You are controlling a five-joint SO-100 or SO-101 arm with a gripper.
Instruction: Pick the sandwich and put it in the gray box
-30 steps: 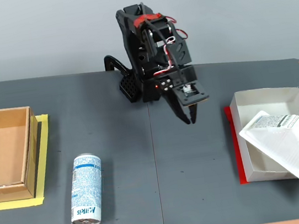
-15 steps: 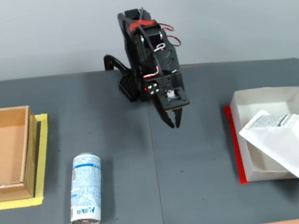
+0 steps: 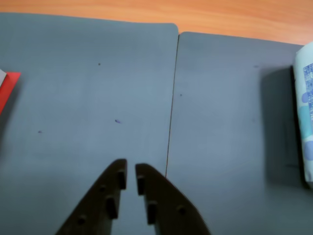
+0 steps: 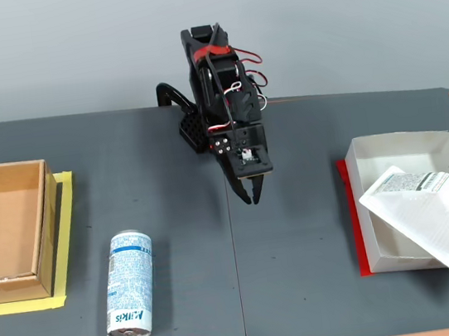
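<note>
arm swung away from gray box [image 4: 369, 198] toward mat centre. gripper [image 4: 246, 193] empty, fingers [image 3: 146, 196] nearly pressed together. sandwich [image 4: 432, 218] lies tilted across box, overhanging rim. step: retreat after placing; next likely homing.

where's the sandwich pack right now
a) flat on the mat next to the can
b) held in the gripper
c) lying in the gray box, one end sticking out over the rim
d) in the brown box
c: in the fixed view the sandwich lies slanted in the gray box, its lower right end over the rim, while the gripper hangs empty above the mat.
</note>
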